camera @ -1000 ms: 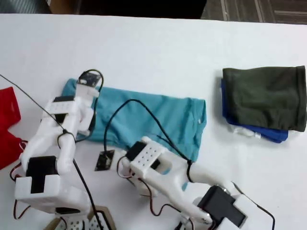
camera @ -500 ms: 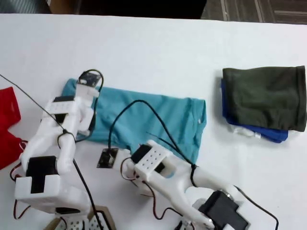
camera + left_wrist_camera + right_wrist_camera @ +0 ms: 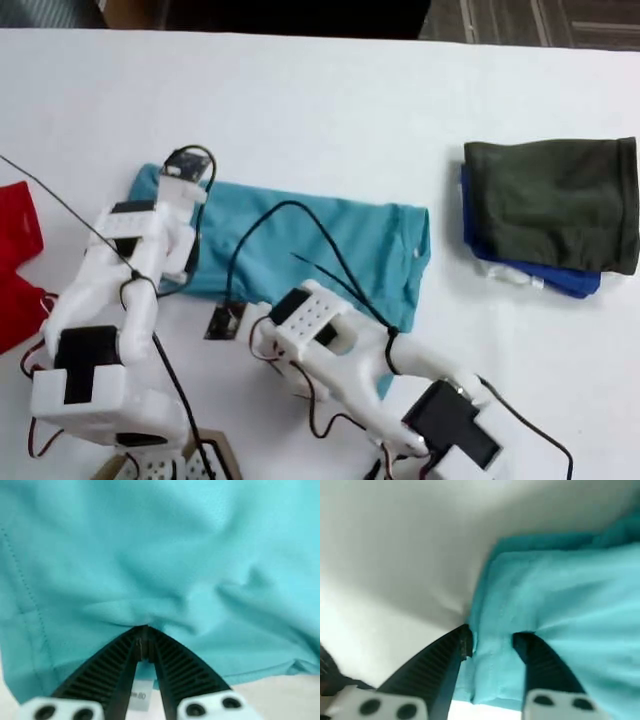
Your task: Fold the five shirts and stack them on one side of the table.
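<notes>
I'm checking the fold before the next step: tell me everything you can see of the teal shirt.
The teal shirt is soft-looking knit with a stitched hem, folded into a long, wrinkled band lying flat on the table. The left pincer is shut on a pinch of its cloth at one end; the right pincer stands open astride its near edge.

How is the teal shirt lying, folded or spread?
Partly folded: teal shirt lies as a long strip, unlike the compact green shirt.

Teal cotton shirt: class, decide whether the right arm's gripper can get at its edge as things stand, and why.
Probably yes: the right gripper is open with the teal cotton shirt's edge lying between its fingers, and nothing blocks it.
</notes>
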{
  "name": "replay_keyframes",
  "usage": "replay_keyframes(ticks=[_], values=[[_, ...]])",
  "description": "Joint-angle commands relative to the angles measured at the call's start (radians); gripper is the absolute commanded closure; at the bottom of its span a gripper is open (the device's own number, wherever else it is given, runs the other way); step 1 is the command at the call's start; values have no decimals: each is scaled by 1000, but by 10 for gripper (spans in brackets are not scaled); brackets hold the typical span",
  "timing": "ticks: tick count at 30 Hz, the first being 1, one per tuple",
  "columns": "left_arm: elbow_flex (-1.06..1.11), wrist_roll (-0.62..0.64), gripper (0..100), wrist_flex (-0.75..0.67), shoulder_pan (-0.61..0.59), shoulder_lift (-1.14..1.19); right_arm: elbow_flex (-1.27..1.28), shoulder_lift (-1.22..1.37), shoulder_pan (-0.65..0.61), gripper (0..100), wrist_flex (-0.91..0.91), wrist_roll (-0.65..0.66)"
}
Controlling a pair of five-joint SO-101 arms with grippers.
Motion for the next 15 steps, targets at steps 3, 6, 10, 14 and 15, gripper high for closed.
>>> replay_keyframes(ticks=[3,6,10,14,15], values=[[-1,2,973,-17,5,-12,3,51,7,973,2,43],[-1,2,973,-17,5,-12,3,51,7,978,2,44],[-1,2,973,-17,5,-12,2,51,7,978,8,46],[-1,2,973,-17,5,-12,-55,48,27,978,105,97],[-1,2,973,-17,5,-12,-84,44,51,978,134,114]])
